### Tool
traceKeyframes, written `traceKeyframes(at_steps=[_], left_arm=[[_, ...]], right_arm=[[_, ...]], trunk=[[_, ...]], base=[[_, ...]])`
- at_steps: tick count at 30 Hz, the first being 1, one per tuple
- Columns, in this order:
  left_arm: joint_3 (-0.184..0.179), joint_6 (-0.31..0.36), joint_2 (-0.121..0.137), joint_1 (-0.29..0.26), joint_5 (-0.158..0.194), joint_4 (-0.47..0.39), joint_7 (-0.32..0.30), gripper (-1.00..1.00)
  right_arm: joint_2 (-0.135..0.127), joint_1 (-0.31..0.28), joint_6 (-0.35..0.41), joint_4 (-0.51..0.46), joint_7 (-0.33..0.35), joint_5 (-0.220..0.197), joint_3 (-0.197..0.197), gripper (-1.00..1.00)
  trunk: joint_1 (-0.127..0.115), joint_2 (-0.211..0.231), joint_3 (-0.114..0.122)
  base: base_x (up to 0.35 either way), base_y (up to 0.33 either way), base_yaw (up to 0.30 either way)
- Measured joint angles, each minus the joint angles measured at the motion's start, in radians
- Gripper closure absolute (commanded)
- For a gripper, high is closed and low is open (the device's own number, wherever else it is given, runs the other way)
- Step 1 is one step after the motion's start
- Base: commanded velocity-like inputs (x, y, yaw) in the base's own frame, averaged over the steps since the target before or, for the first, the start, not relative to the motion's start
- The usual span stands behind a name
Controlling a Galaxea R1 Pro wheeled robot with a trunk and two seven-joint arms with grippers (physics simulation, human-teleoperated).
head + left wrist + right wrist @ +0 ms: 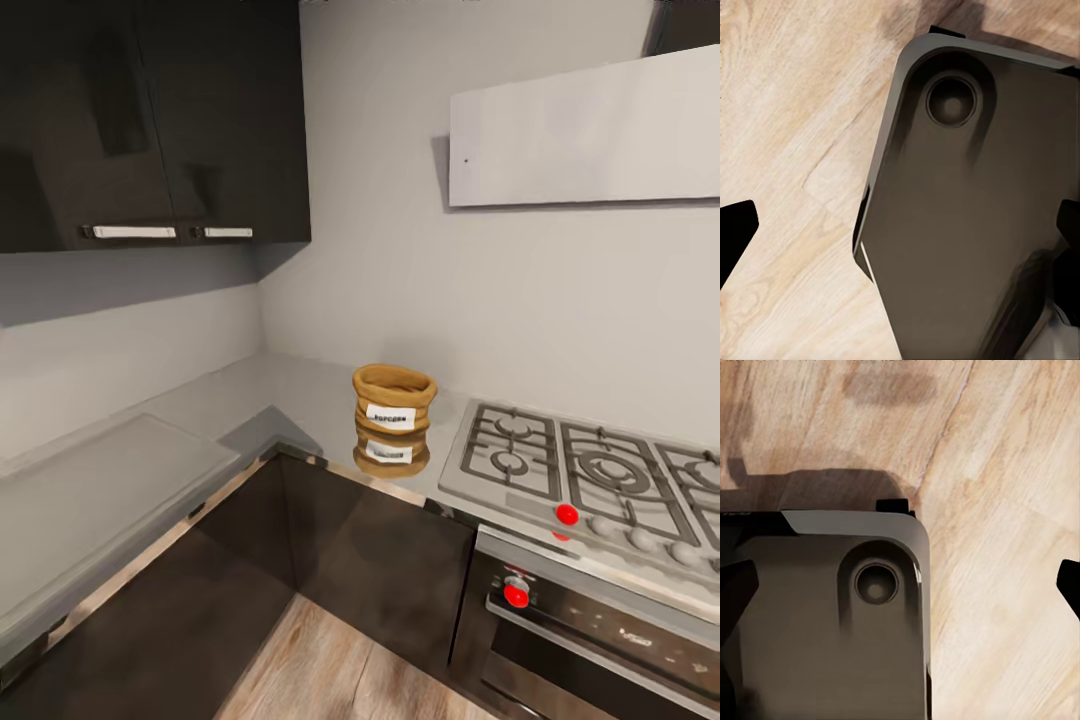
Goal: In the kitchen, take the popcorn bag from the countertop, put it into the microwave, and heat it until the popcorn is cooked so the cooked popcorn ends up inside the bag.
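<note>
The squat mustard-tan popcorn sack [394, 400] stands near the grey steel counter [300, 390] edge, with the hob [590, 470] at 3 o'clock; a careless reach risks toppling it. Both tools' fingertips [735, 232] [1069, 585] sit spread apart, empty.

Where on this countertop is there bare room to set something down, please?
The countertop is bare from the corner to the popcorn bag, and along the left run beside the wall. It is tighter between the bag and the gas hob.

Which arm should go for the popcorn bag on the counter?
Hard to call: both wrist views look down at the wood floor. The popcorn bag sits near the head view's centre, the stove crowding its right, so maybe left.
</note>
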Motion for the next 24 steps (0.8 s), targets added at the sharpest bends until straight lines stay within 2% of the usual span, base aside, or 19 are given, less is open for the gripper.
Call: traceKeyframes(at_steps=[14,24], left_arm=[[0.001,0.000,0.000,0.000,0.001,0.000,-0.002,-1.00],[0.000,0.000,-0.003,0.000,0.000,0.000,-0.003,-1.00]], right_arm=[[0.000,0.000,0.000,0.000,0.000,0.000,0.000,-1.00],[0.002,0.000,-0.003,0.000,0.000,0.000,0.000,-1.00]], trunk=[[-0.054,0.098,0.044],[-0.054,0.098,0.044]], base=[[0.000,0.000,0.000],[0.000,0.000,0.000]])
